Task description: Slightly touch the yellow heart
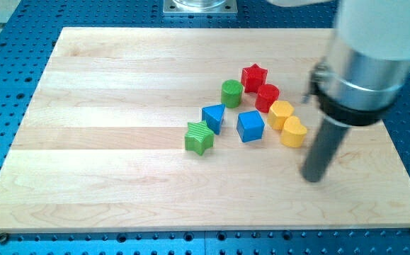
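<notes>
My tip sits apart from the yellow heart — at its five o'clock — contact not yet made.

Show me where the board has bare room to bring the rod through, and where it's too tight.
Bare wood runs along the view's left, from the board edge to the green star, and across the bottom below my tip. It is crowded centre-right: yellow heart, yellow hexagon, red cylinder and blue cube sit close together.

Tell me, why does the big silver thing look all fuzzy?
In the camera view, the silver-and-white arm looms close to the lens, so it blurs; the yellow heart block and the wooden board look sharper under soft, even light.
</notes>
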### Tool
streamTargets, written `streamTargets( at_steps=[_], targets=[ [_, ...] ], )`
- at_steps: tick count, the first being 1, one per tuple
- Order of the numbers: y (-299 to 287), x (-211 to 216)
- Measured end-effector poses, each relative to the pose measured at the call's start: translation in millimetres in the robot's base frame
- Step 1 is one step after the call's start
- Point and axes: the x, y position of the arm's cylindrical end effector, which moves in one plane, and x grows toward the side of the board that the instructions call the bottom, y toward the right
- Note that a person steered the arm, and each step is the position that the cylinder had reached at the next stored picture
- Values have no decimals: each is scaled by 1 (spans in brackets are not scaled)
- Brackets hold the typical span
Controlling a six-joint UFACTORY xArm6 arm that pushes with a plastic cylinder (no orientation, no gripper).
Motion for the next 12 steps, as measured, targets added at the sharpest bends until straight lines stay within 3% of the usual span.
streamTargets(
  at_steps=[2,3,4,7,9,12],
  targets=[
    [34,0],
    [41,-36],
    [41,-108],
    [-1,-108],
    [-3,-72],
    [-3,-99]
  ],
)
